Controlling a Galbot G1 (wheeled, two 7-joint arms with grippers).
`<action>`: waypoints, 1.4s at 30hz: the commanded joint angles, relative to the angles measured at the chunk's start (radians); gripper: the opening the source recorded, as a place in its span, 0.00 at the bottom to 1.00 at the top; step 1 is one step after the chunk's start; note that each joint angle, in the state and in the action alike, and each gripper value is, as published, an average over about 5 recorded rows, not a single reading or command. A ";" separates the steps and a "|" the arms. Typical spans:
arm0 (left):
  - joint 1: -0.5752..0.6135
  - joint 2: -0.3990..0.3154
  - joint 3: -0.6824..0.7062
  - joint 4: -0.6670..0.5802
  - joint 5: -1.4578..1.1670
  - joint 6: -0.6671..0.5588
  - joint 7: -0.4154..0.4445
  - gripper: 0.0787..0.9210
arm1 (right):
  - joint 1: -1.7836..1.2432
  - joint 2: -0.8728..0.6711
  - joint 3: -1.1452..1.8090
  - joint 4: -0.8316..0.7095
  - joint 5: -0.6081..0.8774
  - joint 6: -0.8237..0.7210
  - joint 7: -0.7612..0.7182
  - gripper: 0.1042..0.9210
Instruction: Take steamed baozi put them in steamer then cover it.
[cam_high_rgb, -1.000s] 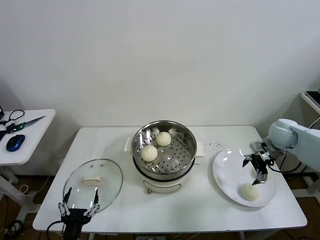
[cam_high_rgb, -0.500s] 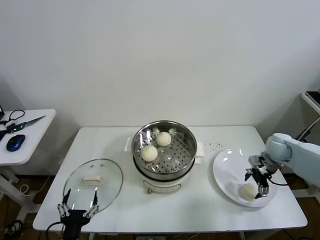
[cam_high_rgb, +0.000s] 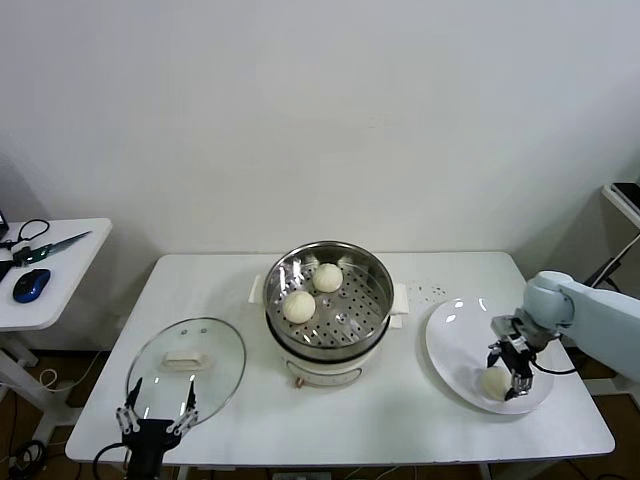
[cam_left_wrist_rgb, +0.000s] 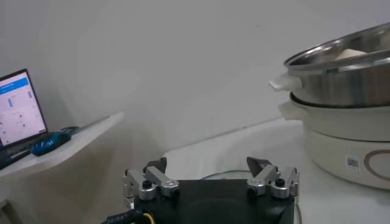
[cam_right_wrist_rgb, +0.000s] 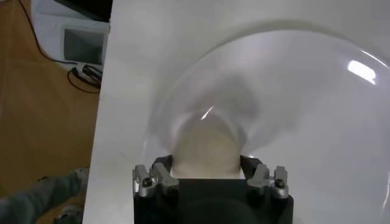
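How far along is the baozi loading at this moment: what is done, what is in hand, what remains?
Done: two steamed baozi sit in the steamer. In hand: the right gripper is down around one of the two baozi on the white plate, not lifted yet. Left: move it over, then the other baozi, then fit the cover, lying by the idle left gripper.

Three baozi show in all: two in the steamer (cam_high_rgb: 328, 308) at the centre of the head view, one (cam_high_rgb: 299, 306) toward its left side and one (cam_high_rgb: 327, 277) toward its back, and a third (cam_high_rgb: 495, 381) on the plate (cam_high_rgb: 452, 340) at lower right, where the right end effector hides a fourth. There is one steamer, one plate and one cover (cam_high_rgb: 186, 364), which lies at lower left. There are three benches: the main bench (cam_high_rgb: 400, 420) across the middle, a side bench (cam_high_rgb: 60, 270) at the left edge and another at the right edge. Two end effectors are in view, the left end effector (cam_high_rgb: 157, 411) at lower left and the right end effector (cam_high_rgb: 508, 377) at lower right.
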 joint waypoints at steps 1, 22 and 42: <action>0.000 0.001 0.001 -0.002 0.001 0.001 0.000 0.88 | 0.026 0.007 -0.014 -0.007 0.000 0.009 0.000 0.73; 0.005 0.004 0.015 -0.015 0.009 0.003 0.002 0.88 | 0.688 0.392 -0.179 0.027 -0.152 0.671 -0.150 0.72; -0.008 0.015 0.005 0.014 -0.004 0.001 0.002 0.88 | 0.502 0.785 -0.160 0.030 -0.122 0.678 -0.139 0.72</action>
